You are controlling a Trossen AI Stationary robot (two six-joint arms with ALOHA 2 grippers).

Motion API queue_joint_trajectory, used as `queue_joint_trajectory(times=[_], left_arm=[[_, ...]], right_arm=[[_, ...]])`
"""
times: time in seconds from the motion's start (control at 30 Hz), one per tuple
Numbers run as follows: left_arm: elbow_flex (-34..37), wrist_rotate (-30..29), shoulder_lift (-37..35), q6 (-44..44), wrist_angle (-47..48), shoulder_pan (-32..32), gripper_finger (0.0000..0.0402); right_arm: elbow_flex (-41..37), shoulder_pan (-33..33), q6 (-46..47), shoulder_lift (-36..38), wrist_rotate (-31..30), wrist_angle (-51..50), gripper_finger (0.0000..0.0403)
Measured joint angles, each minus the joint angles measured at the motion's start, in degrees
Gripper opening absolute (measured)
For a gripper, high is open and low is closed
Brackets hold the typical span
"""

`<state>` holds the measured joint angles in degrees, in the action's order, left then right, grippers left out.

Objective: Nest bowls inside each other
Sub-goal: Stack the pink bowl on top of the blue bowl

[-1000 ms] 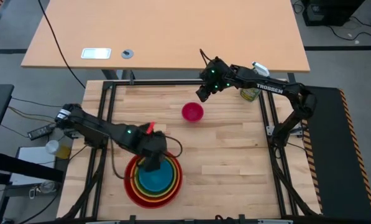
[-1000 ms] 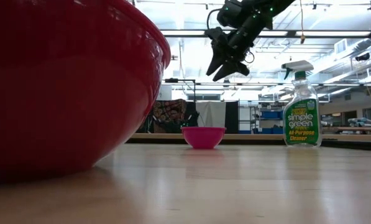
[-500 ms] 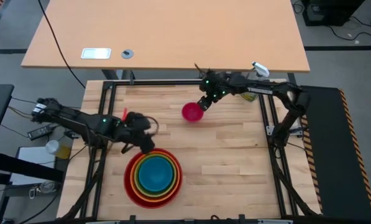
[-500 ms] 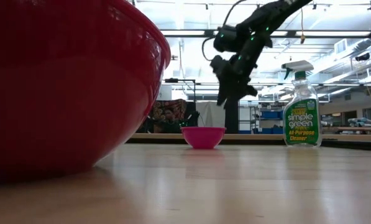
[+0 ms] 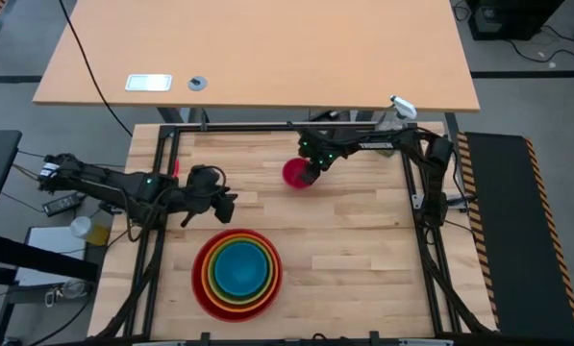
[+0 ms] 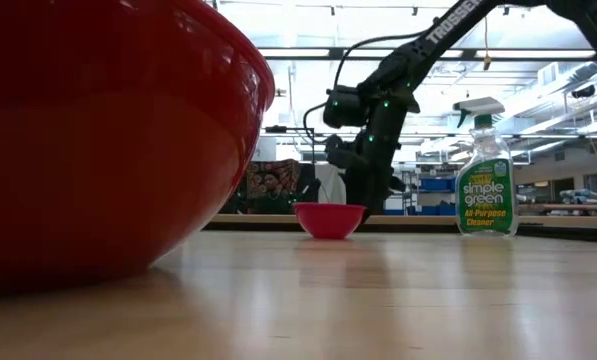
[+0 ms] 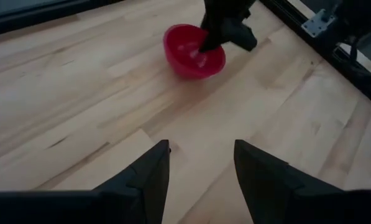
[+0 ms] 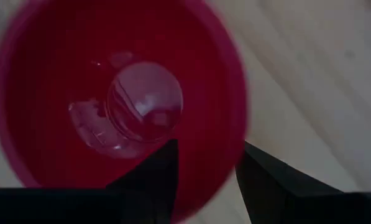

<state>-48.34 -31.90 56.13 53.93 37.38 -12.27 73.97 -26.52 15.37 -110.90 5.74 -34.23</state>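
Observation:
A small pink bowl (image 5: 292, 173) (image 6: 328, 220) stands on its base at the far middle of the table. My right gripper (image 5: 309, 175) (image 8: 207, 168) is down at its right side, open. One finger is over the bowl's inside and the other outside its rim. A red bowl (image 5: 198, 288) (image 6: 98, 140) stands near the front edge with orange, green and blue bowls (image 5: 237, 272) nested in it. My left gripper (image 5: 223, 203) (image 7: 201, 168) hangs open over bare wood, just beyond the stack on its far left. My right gripper comes from above, pointing steeply down, and straddles the pink bowl's rim (image 8: 238, 134) on the bowl's right side. One finger (image 8: 157, 168) is inside and one (image 8: 266, 177) is outside. Whether either finger touches the rim I cannot tell. The bowl sits upright on the table.
A clear spray bottle (image 6: 485, 175) (image 5: 390, 144) stands at the far right, behind my right arm. A dark metal frame (image 5: 416, 231) runs along the table's edges. Open wood lies between the pink bowl and the stack.
My left gripper has drawn back from above the stacked bowls toward the table's far left, rolling as it went. My right gripper has come down from high above the table onto the pink bowl's right rim. The bowls have kept their places.

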Motion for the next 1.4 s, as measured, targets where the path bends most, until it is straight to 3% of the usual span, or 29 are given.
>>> queue_joint_trajectory(times=[0.13, 0.23, 0.4, 0.57, 0.83, 1.03, 1.4], left_arm=[[0.0, 0.07, 0.08, -0.34, -2.29, 0.88, 0.0181], [0.0, -0.09, -0.7, -4.84, -9.95, 0.79, 0.0181], [-0.04, -0.16, -0.93, -12.86, -20.7, 0.77, 0.0181], [-0.04, -0.21, -0.95, -13.11, -20.63, 1.37, 0.0181], [-0.03, -0.16, -1.76, -12.74, -18.44, 1.33, 0.0181], [-0.02, -0.18, -3.04, -14.58, -17.52, 1.49, 0.0181], [-0.02, -0.43, -3.27, -13.05, -12.78, 2.08, 0.0181]], right_arm=[[-0.09, 0.19, 0.03, -0.83, -0.69, 0.04, 0.0153], [-0.09, 0.26, -0.03, -0.97, -1.55, 0.05, 0.0134], [-0.11, 0.31, 0.02, -1.09, -1.47, 0.14, 0.0075], [0.14, 0.31, 0.25, -0.78, 0.84, 0.79, 0.0016], [1.84, 0.33, -1.19, 0.26, 1.18, -2.86, 0.002], [4.49, 2.25, -4.06, 5.03, 3.53, -6.01, 0.0016], [5.1, 14.78, 7.47, 9.87, 4.13, -0.49, 0.002]])
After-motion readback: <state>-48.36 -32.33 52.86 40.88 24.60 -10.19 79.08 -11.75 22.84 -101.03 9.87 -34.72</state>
